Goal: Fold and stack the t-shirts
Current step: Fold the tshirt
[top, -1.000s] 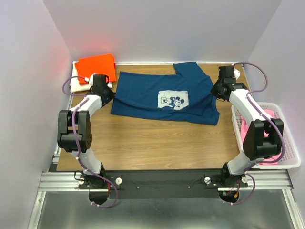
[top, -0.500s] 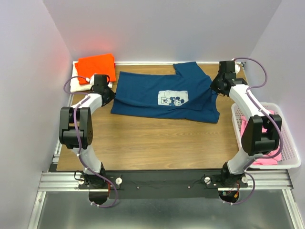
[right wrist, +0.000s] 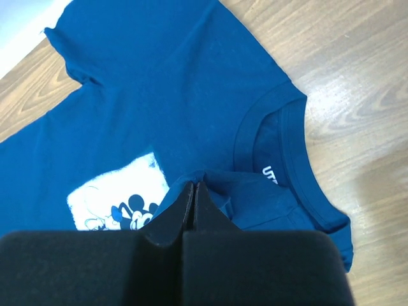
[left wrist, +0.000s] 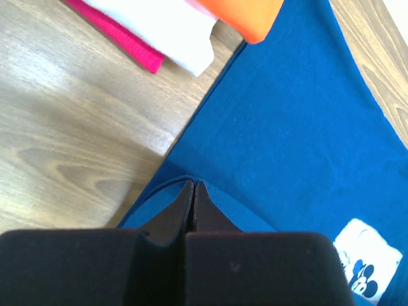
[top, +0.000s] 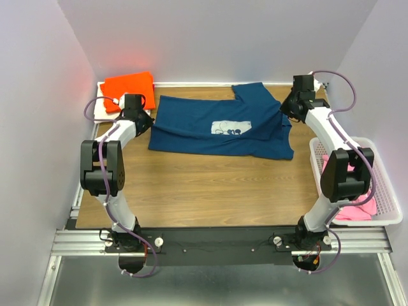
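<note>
Left claw, right claw pinch navy tee.

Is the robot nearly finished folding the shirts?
Not yet. Done: the orange t-shirt lies folded on a white t-shirt in the far-left corner. In hand: the left gripper and right gripper both pinch the navy t-shirt. Left: a pink t-shirt waits in the basket.

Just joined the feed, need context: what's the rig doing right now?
Both arms hold the navy t-shirt spread on the table. The left gripper is shut on its left edge, the right gripper on cloth beside the collar. A folded orange shirt tops the pile at back left; a pink shirt lies in the white basket on the right.
</note>
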